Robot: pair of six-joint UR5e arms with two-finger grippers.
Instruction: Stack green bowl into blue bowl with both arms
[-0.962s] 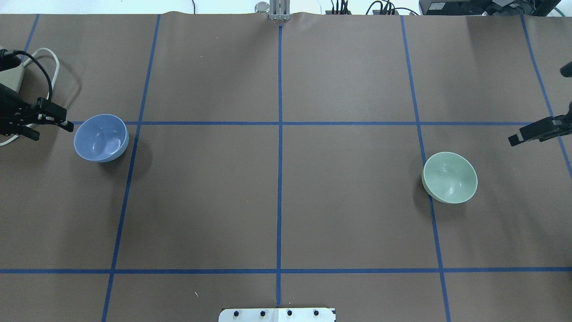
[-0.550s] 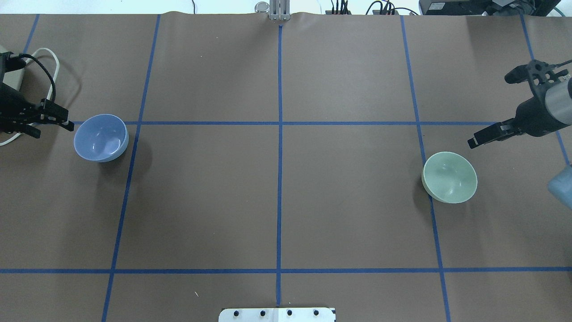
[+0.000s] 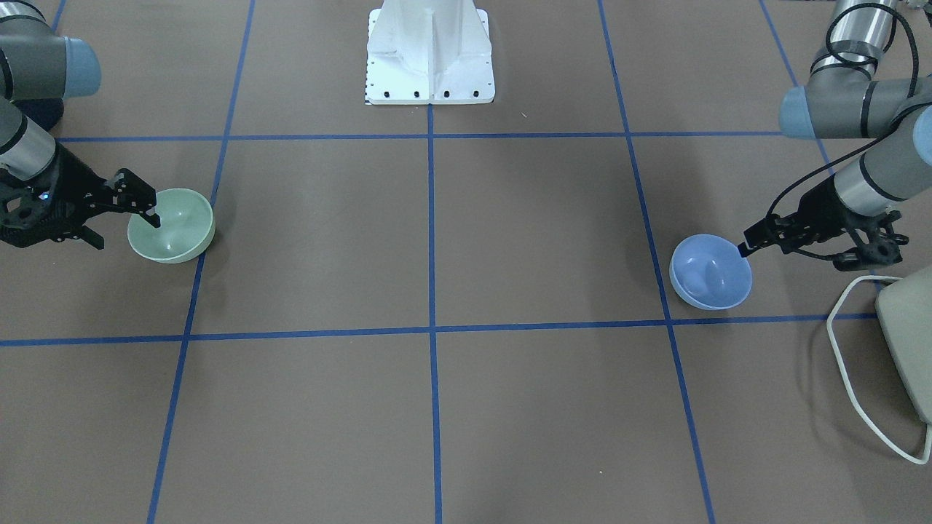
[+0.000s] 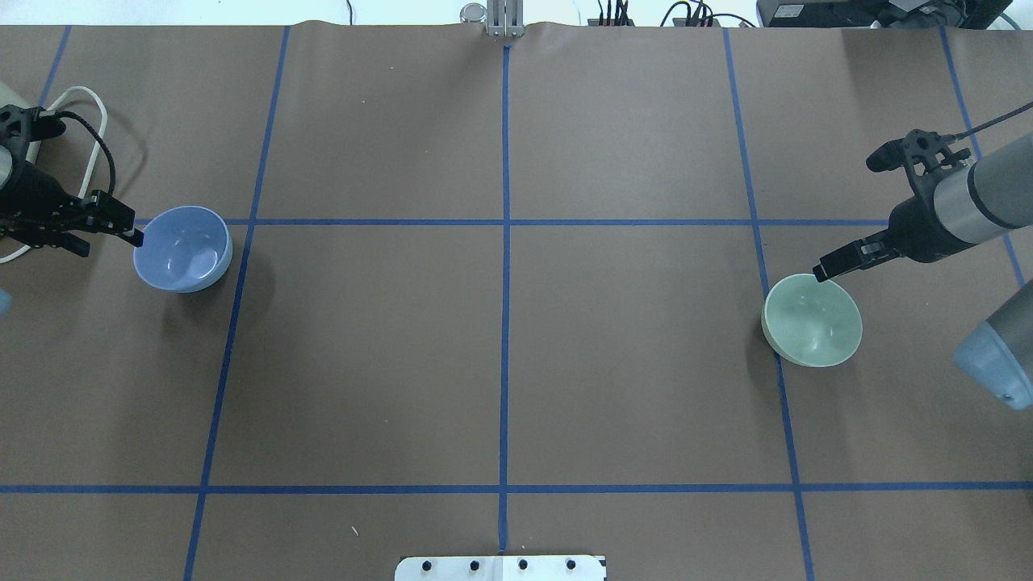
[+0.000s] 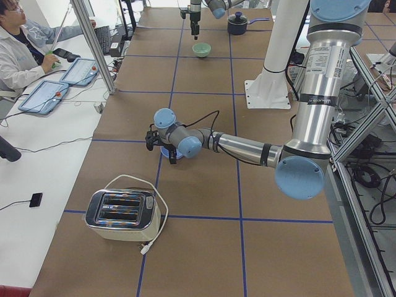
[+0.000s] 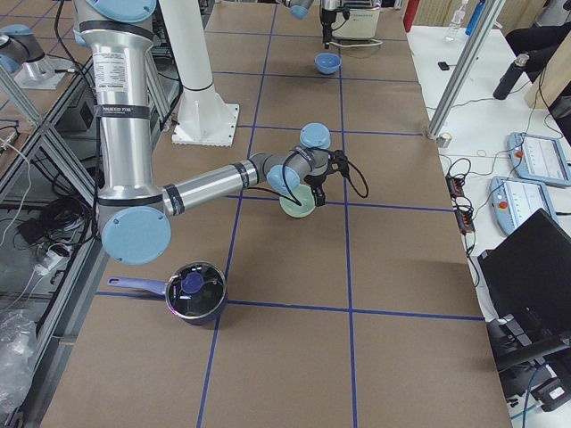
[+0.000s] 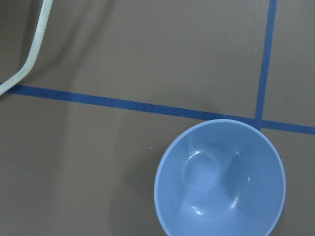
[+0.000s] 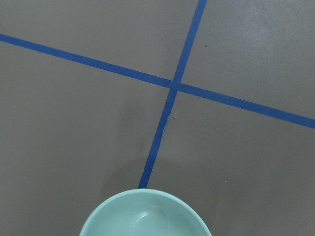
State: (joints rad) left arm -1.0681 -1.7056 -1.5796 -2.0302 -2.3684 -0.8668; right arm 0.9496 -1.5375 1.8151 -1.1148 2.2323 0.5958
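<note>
The green bowl (image 4: 812,320) (image 3: 171,225) sits upright on the robot's right side of the table. It also shows in the right wrist view (image 8: 145,214). The blue bowl (image 4: 183,248) (image 3: 711,271) sits upright on the robot's left side, and in the left wrist view (image 7: 220,179). My right gripper (image 4: 851,260) (image 3: 124,231) is open, one fingertip over the green bowl's rim, the other outside it. My left gripper (image 4: 109,242) (image 3: 794,255) is open, one fingertip at the blue bowl's outer rim. Both bowls are empty.
A toaster (image 5: 124,215) with a white cable (image 4: 81,105) stands beyond the blue bowl at the table's left end. A lidded dark pot (image 6: 194,292) stands at the right end. The white pedestal base (image 3: 429,51) is at the robot's edge. An operator (image 5: 18,43) sits at a side desk.
My right arm has swung in from the right edge and brought its open gripper to the green bowl's rim. My left gripper has edged closer to the blue bowl. Neither bowl has moved.
</note>
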